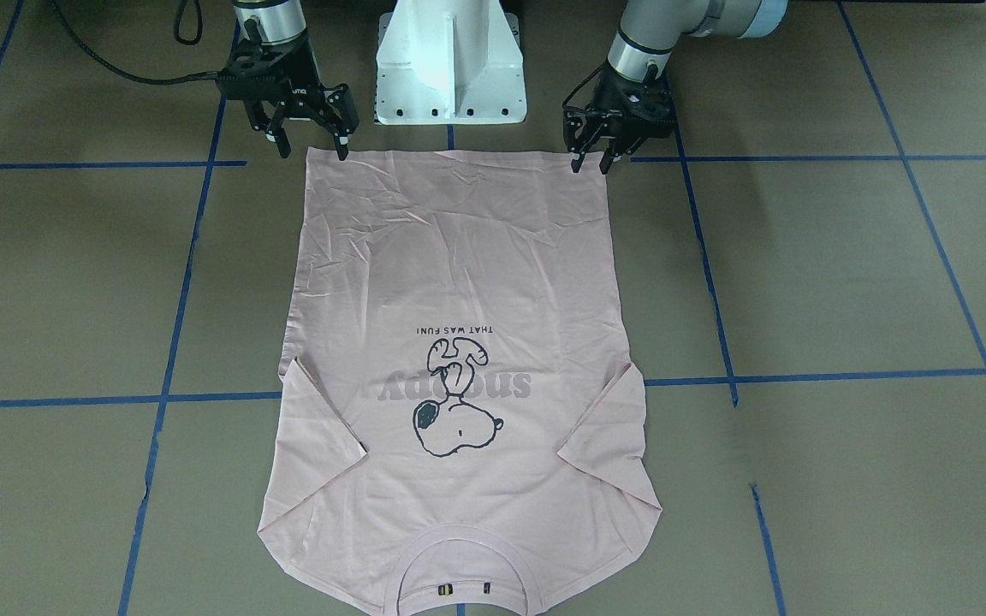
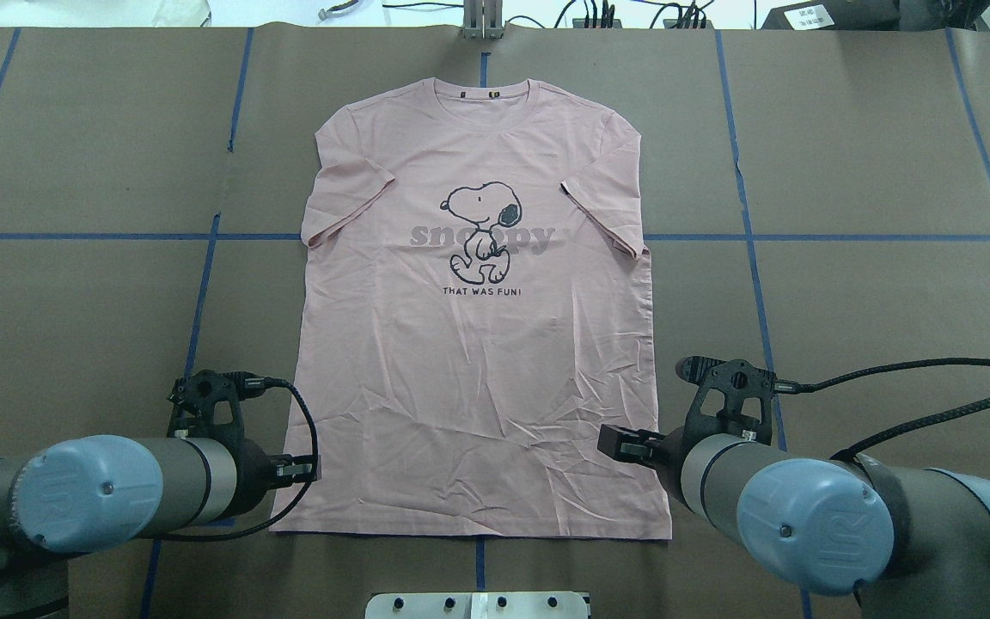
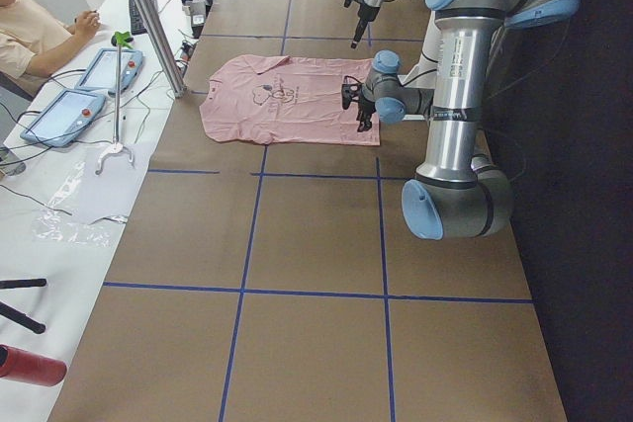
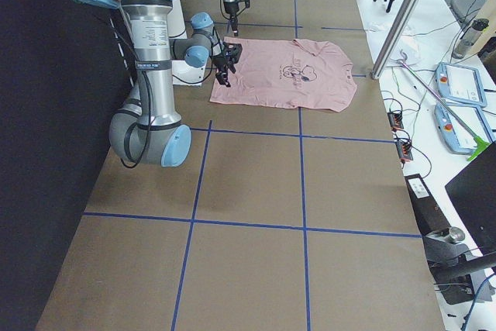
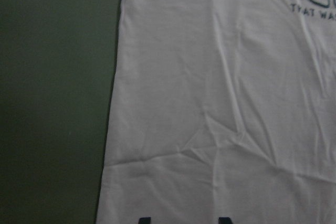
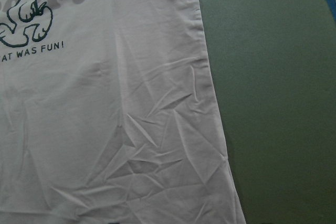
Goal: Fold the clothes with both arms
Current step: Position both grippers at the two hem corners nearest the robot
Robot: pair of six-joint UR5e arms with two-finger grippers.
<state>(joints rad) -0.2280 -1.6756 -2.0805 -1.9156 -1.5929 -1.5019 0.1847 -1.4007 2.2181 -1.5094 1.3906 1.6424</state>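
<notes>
While the brown table (image 1: 844, 274) (blue tape (image 1: 801, 375) grid) bears the T-shirt (image 1: 459, 257), both tools stand at its hem: right gripper (image 1: 311, 147) at 11 o'clock front-on, left gripper (image 1: 591, 162) at 1 o'clock.

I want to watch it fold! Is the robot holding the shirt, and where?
Nothing is held. The T-shirt lies flat; the jaws of the left arm are half-open and closing, those of the right arm wide open, at its bottom corners.

The pink T-shirt (image 2: 478, 387) carries two printed lines, seen at the centre of the overhead view. A big grey word (image 2: 426, 235), "snoopy", runs across the chest. Under the dog drawing (image 2: 482, 206) is a small dark caption (image 2: 482, 293), "THAT WAS FUN!". In the front-facing view both read upside down. The collar label is too small to read.
</notes>
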